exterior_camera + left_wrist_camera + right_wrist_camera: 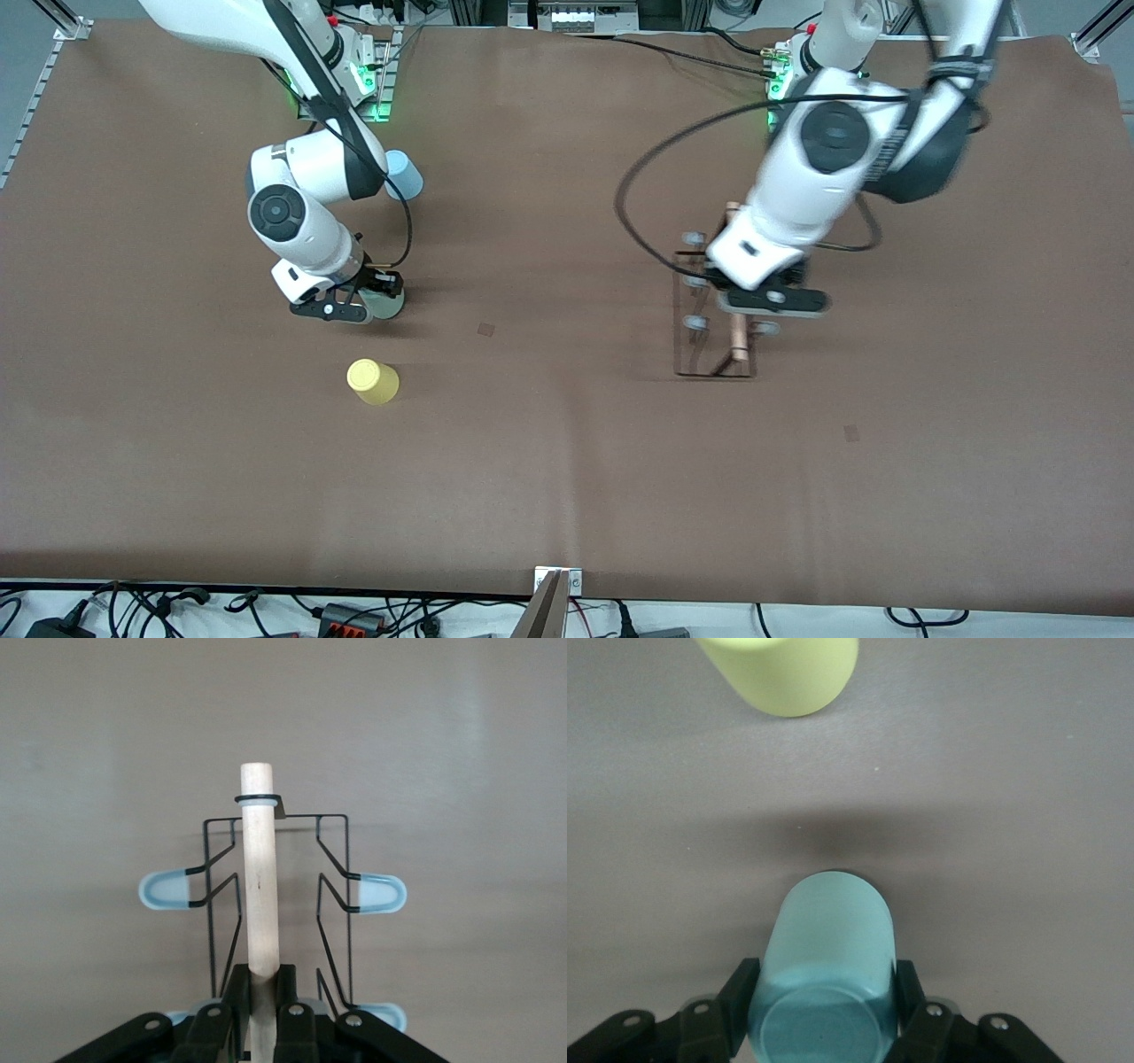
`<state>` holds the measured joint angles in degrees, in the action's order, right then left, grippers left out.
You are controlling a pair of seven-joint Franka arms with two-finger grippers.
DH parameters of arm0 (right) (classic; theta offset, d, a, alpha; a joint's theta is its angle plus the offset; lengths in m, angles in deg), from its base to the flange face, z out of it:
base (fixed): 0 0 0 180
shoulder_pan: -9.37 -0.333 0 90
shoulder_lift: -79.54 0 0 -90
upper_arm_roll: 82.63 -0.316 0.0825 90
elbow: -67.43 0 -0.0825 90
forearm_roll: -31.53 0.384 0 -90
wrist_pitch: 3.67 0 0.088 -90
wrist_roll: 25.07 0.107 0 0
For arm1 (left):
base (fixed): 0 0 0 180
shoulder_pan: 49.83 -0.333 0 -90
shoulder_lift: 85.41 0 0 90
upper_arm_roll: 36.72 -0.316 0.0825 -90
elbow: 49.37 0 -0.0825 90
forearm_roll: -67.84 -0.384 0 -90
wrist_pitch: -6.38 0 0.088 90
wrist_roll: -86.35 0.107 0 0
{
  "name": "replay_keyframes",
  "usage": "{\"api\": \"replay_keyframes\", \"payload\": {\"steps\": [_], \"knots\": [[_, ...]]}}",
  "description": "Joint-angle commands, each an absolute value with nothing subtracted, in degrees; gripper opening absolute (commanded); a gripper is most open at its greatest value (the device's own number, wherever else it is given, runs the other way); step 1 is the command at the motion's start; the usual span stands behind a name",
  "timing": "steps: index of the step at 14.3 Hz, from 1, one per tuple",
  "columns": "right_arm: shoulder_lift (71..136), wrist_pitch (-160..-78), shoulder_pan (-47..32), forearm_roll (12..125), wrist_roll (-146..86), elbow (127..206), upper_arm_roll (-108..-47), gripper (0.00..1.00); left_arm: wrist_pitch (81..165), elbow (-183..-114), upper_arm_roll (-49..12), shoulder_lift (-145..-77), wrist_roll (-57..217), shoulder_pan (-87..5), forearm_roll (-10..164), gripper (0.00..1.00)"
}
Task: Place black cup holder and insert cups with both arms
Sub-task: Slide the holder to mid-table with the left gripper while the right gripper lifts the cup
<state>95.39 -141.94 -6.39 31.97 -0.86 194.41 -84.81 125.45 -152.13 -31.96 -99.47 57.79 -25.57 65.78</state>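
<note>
The black cup holder [709, 341] is held up over the brown table toward the left arm's end. My left gripper [769, 303] is over it, shut on its wooden rod handle [259, 877]. In the left wrist view my left gripper [260, 990] clamps the rod, with pale pegs [381, 893] on both sides. My right gripper [376, 297] is shut on the pale green cup [388, 304]. In the right wrist view my right gripper [824, 992] presses the sides of that cup [828, 939]. The yellow cup [372, 381] stands nearer the front camera and also shows in the right wrist view [780, 673]. The light blue cup [405, 175] stands beside the right arm's elbow.
A black cable loop [633, 177] hangs from the left arm over the table's middle. Small dark marks [486, 330] dot the brown cover. Cables and a metal bracket [554, 602] line the table's front edge.
</note>
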Motion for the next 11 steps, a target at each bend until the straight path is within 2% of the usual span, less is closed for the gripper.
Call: {"api": "replay_keyframes", "payload": {"steps": [1, 6, 8, 11], "knots": [[89.5, -136.2, -4.3, 32.4, -3.1, 195.0, -85.4, 0.09, 124.5, -144.7, -32.6, -105.0, 55.9, -22.9, 65.7, 0.01], [75.4, -117.9, 1.9, 32.4, -12.7, 195.0, -85.7, 0.09, 125.3, -138.2, -32.6, -111.4, 45.8, -17.0, 65.6, 0.01], [73.2, -114.3, 1.8, 32.4, -12.2, 193.6, -85.8, 0.09, 125.7, -137.4, -32.6, -113.9, 44.0, -14.2, 65.6, 0.01], [73.1, -110.5, 1.5, 32.6, -11.4, 189.7, -86.2, 0.09, 132.0, -135.5, -32.6, -116.7, 38.9, -12.4, 64.9, 0.01]]}}
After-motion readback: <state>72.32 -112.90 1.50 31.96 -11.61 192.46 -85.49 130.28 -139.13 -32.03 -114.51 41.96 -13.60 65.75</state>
